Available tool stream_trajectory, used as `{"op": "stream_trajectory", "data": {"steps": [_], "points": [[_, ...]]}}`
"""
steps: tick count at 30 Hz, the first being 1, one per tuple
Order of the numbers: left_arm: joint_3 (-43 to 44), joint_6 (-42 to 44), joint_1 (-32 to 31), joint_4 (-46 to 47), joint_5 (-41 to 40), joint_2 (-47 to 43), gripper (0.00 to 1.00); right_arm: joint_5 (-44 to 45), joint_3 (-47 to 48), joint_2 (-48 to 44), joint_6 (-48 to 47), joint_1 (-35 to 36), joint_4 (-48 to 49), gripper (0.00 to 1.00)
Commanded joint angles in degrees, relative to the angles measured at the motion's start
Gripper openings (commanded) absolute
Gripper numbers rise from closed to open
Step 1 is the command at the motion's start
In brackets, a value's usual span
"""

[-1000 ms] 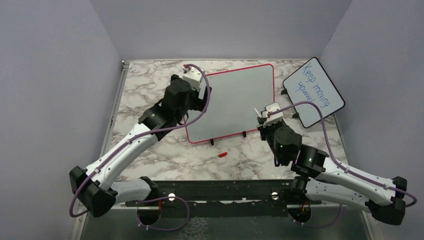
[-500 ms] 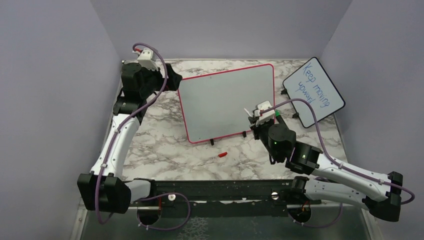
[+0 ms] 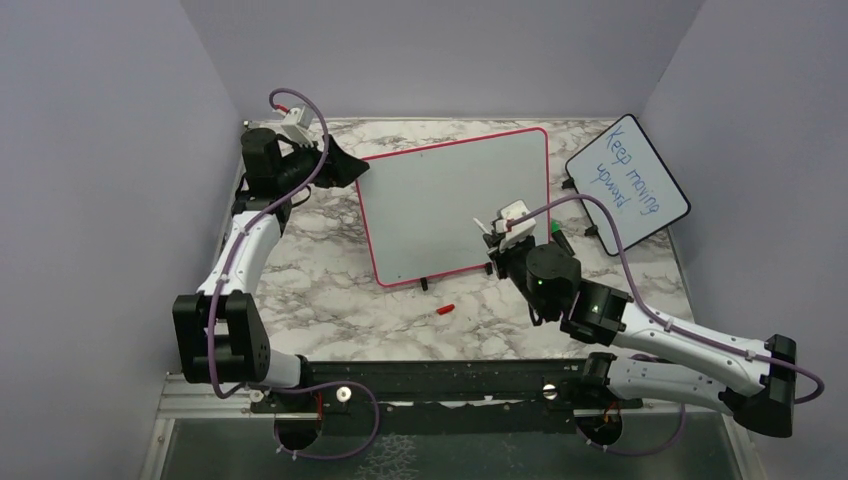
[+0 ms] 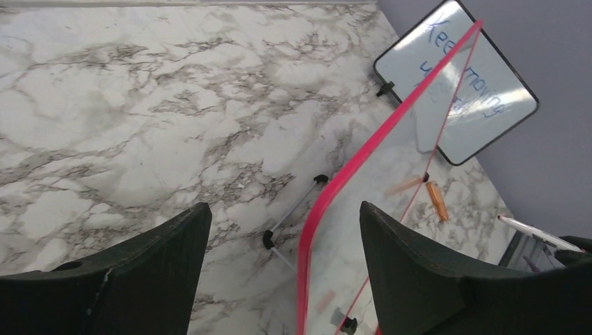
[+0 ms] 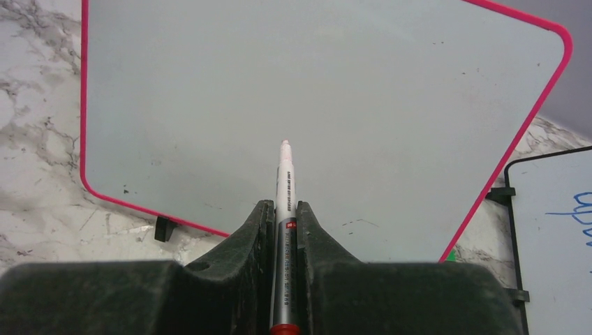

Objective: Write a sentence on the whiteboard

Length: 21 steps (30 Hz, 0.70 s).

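The whiteboard [image 3: 450, 205], red-pink framed, stands tilted on small black feet in the middle of the marble table. Its face [image 5: 314, 91] shows bare grey-white, and the sentence is not in view. My left gripper [image 3: 345, 165] is at the board's upper left corner, open. In the left wrist view the pink rim [image 4: 349, 174] runs up between the spread fingers [image 4: 283, 209] without touching them. My right gripper [image 5: 283, 206] is shut on a white marker [image 5: 285, 174] with a red end. Its uncapped tip points at the board's lower right area.
A smaller black-framed board [image 3: 628, 183] with blue handwriting leans at the back right, beside the pink frame. A red marker cap [image 3: 446, 309] lies on the table in front of the whiteboard. Grey walls close in the left, back and right sides.
My left arm has swung away from the board's left face to the back left, and its jaws have narrowed slightly at the corner. The right gripper has carried the marker left over the board.
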Motion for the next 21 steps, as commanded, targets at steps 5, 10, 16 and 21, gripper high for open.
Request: {"op": "stream_trajectory", "data": {"steps": [5,10,16,21], "points": [[-2.39,-3.29,-0.05,13.21,14.04,3.77,0.75,-3.44,1.35,1.56,-0.32,0.1,4.32,0.01],[-1.75,-3.2,-0.07,14.48,17.22,5.83,0.7,-5.47,0.78,2.26,-0.74,0.1,5.67,0.01],[-1.0,-5.42,-0.05,17.26,22.02,8.29,0.54,-6.54,1.39,3.58,-1.45,0.1,6.11,0.01],[-1.62,-6.47,-0.05,18.93,24.16,9.49,0.38,-8.05,1.18,4.31,-2.07,0.1,7.21,0.01]]}}
